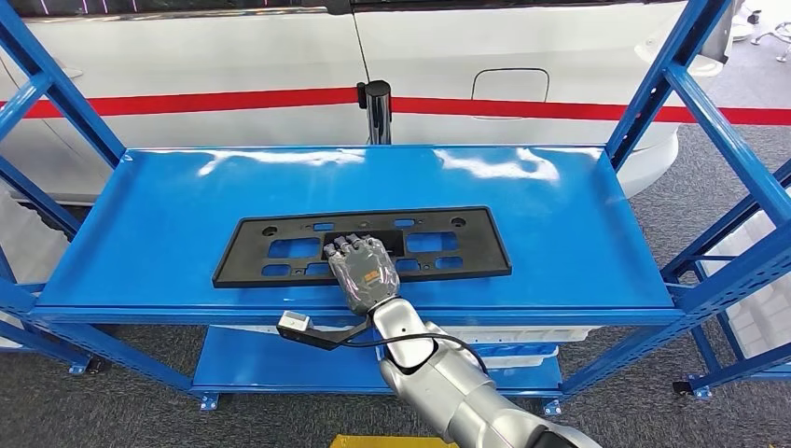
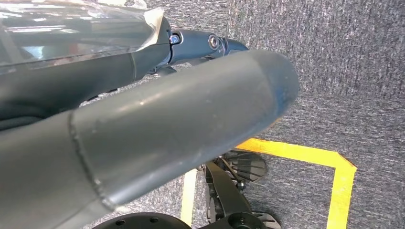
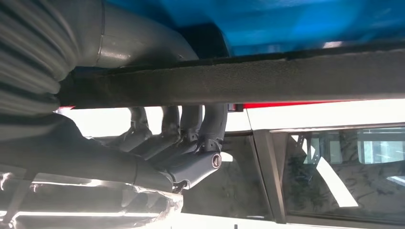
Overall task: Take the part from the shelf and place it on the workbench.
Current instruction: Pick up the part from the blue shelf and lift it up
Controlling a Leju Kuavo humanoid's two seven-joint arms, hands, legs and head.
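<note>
Part [image 1: 280, 250], a flat black rectangular frame with cut-outs and small holes, lies flat on the top deck of the blue shelf [image 1: 159, 215], roughly centred and nearer the front edge. Right hand [image 1: 362, 271] rests on the part's front middle, with its fingers [image 1: 347, 248] laid over the frame. In the right wrist view the part's long edge [image 3: 286, 81] runs between the thick thumb [image 3: 138, 40] on one side and the dark fingers [image 3: 200, 124] curled against the other, so this hand is clamped on the part. Right arm [image 1: 448, 378] reaches in from below, a black cable and a small white camera on a bracket beside the wrist. Left hand [image 2: 157, 129] appears in the left wrist view close over grey carpet [image 2: 344, 71] with a yellow floor line [image 2: 334, 162]; whether its fingers are apart or together cannot be told. Behind the shelf stands a white vehicle [image 1: 233, 65] behind a red barrier belt. A lower shelf deck [image 1: 270, 364] shows beneath.
</note>
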